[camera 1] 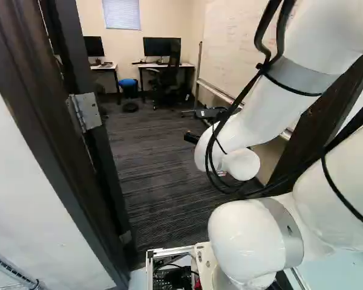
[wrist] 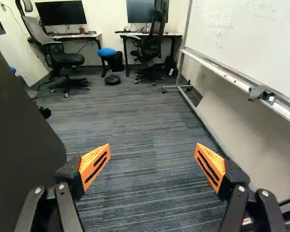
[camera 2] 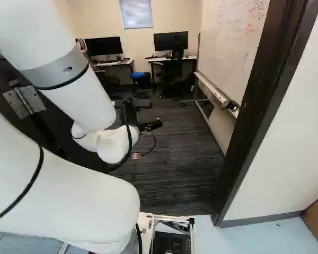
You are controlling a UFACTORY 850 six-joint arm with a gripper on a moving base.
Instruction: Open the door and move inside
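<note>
The gripper (camera 2: 143,114) is held out past the doorway, inside the room. Seen from the wrist, the gripper (wrist: 153,151) stands open, its orange-padded fingers wide apart with only carpet visible between them. The dark door (wrist: 21,140) stands swung inward, close beside one finger; I cannot tell whether they touch. Its hinge (camera 1: 86,112) shows at the left of the left base view, joining the door (camera 1: 106,157) to the dark frame (camera 1: 45,121). On the other side rises the opposite door frame (camera 2: 254,106). No handle is visible.
Striped carpet (wrist: 135,121) runs through the doorway. A whiteboard (wrist: 251,43) on a wheeled stand lines the side opposite the door. Desks with monitors (wrist: 61,13), office chairs (wrist: 63,58) and a blue stool (wrist: 107,52) stand at the far wall. White wall (camera 2: 286,143) flanks the frame.
</note>
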